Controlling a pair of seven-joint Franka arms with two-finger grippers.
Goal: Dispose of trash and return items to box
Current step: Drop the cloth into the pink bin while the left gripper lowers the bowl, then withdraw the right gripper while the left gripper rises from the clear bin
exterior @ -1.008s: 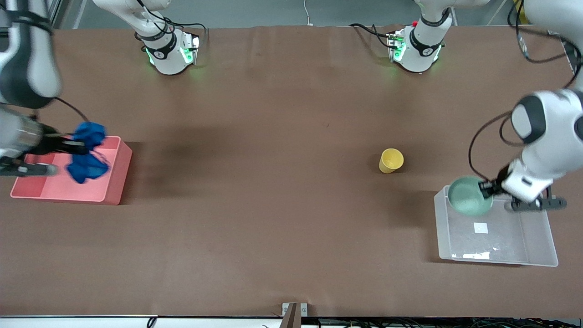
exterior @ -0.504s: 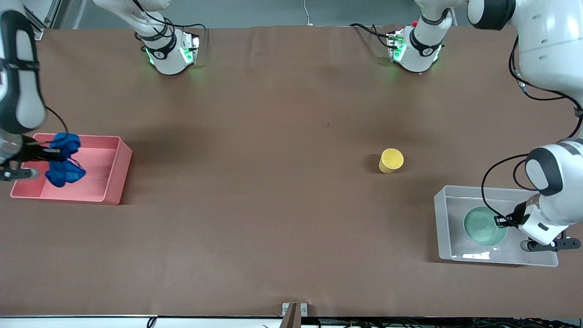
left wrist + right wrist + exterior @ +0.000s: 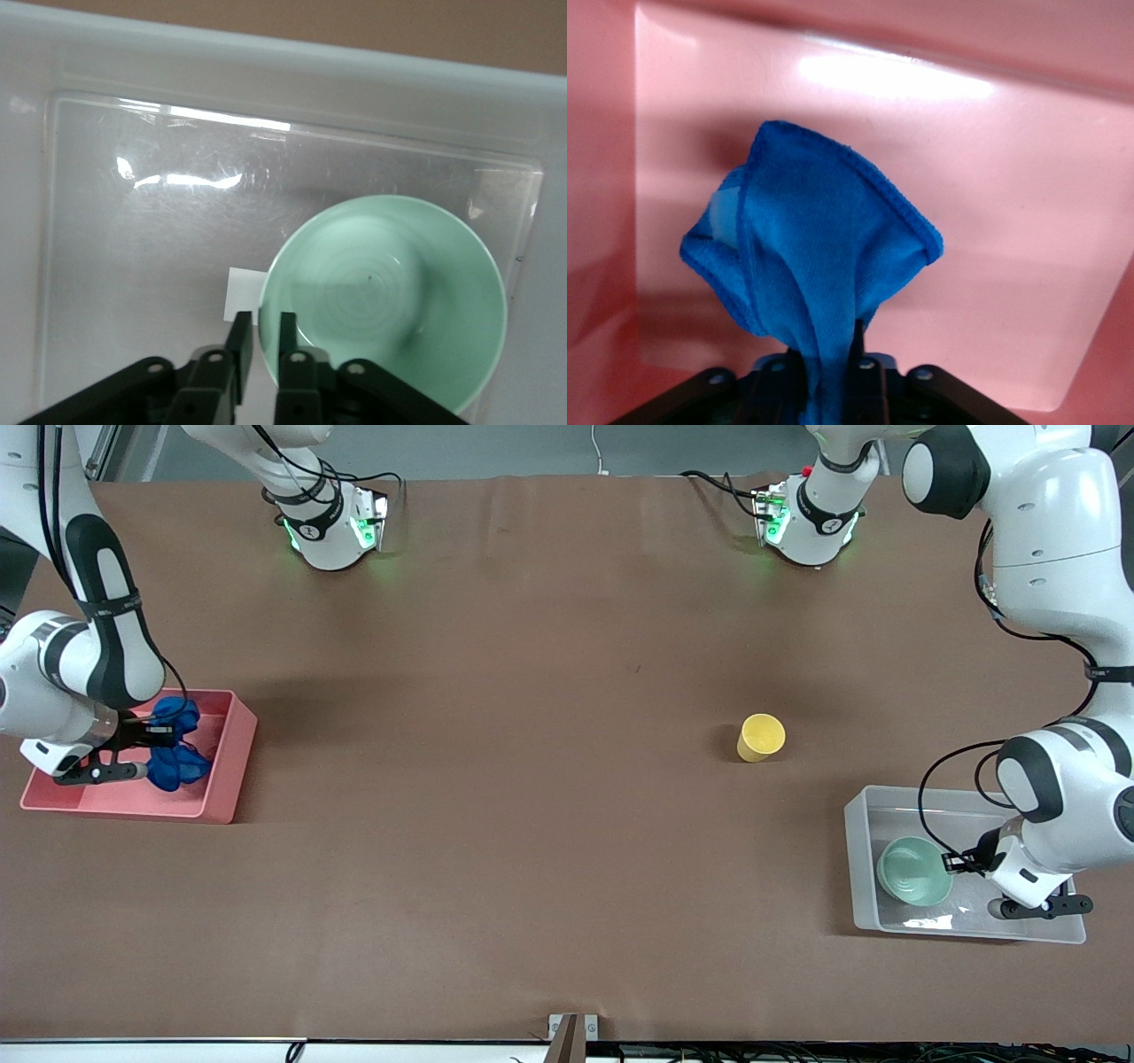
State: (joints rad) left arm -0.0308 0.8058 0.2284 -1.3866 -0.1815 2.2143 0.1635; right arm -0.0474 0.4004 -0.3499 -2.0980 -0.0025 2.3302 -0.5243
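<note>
1. The blue rag (image 3: 179, 755) is a soft, bright blue cloth, bunched and wrinkled, with a stitched hem visible in the right wrist view (image 3: 819, 257).
2. It sits inside the pink bin (image 3: 226, 779), at the right arm's end of the table and about mid-height in the front view. The bin's glossy pink floor (image 3: 1010, 186) shows all around the cloth.
3. The right gripper (image 3: 156, 735) is down in the pink bin, and its fingers are pinched together on a fold of the rag (image 3: 833, 359).
4. The mint-green bowl (image 3: 912, 872) is round, pale and smooth, with faint rings in its bottom (image 3: 390, 301). It is upright in the clear bin (image 3: 966, 793).
5. The clear bin is translucent and rectangular (image 3: 266, 71) and lies low in the front view at the left arm's end. A small white sticker (image 3: 237, 294) on its floor is partly covered by the bowl.
6. The left gripper (image 3: 952, 862) reaches into the clear bin, its fingers closed narrowly astride the bowl's rim (image 3: 261, 341).
7. The yellow cup (image 3: 760, 738) is a small plastic tumbler standing upright on the bare table. It is farther from the front camera than the clear bin and well apart from it.
8. The table (image 3: 532, 824) is covered with a plain brown sheet that shows faint creases.
9. The two arm bases (image 3: 332, 527) (image 3: 811, 522) stand along the top of the front view, each with a green light and black cables.
10. A strip of grey floor (image 3: 532, 447) shows above the table, and a small metal bracket (image 3: 571, 1032) sits at the bottom edge.
</note>
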